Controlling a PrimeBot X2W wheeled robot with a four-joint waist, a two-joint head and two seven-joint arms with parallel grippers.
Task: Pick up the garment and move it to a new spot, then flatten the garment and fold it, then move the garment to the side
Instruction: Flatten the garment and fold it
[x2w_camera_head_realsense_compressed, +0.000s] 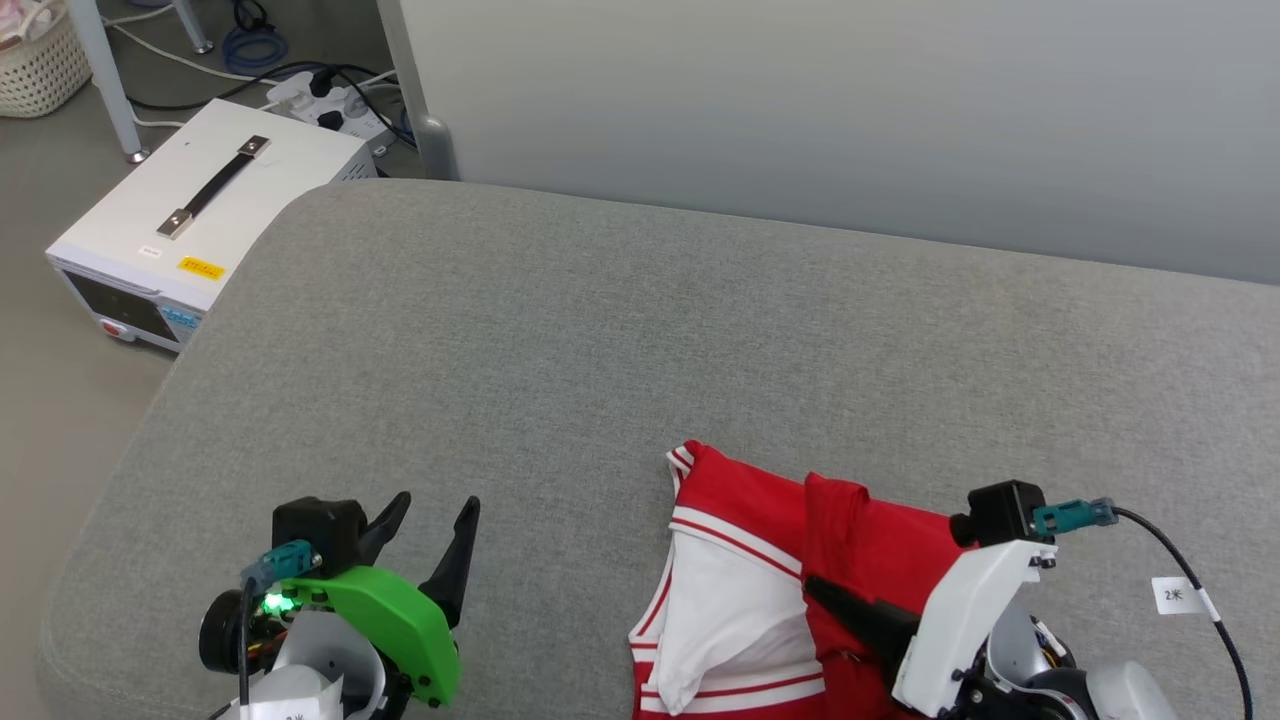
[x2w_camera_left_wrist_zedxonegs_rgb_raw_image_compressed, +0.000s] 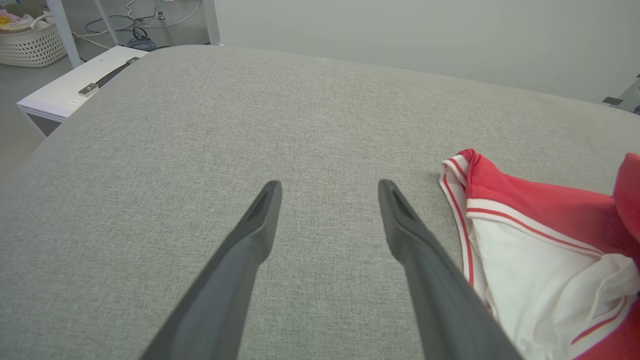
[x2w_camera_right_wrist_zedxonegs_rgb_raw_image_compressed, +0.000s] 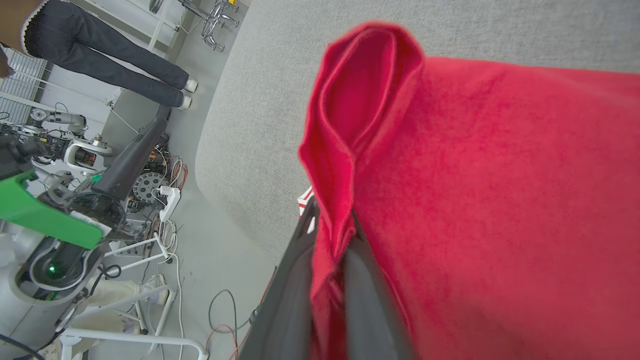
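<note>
Head view puts the garment (x2w_camera_head_realsense_compressed: 870, 560) at the near edge of the grey cushion (x2w_camera_head_realsense_compressed: 600, 330), right of centre. It is bunched and partly turned over, so a white sleeve and striped trim lie on its left while red cloth humps up on its right. It looks thin, light and limp. It will likely sag from any single hold and crease easily. I judge a pinch on a hem, a shoulder or a doubled fold safer than a grab at the loose middle, and spreading it flat will call for a second hold.

The right claw (x2w_camera_head_realsense_compressed: 815, 588) is clamped narrow on such a raised red fold. In the right wrist view, cloth is squeezed between both dark fingers and curls up above them. That arm comes in from the lower right with its white wrist casing tilted and its fingers aimed up and left across the garment.

The left claw (x2w_camera_head_realsense_compressed: 437, 510) stands wide and holds nothing. It sits well above bare cushion to the left of the garment, fingers pointing away from the robot and the green wrist cover behind them.
</note>
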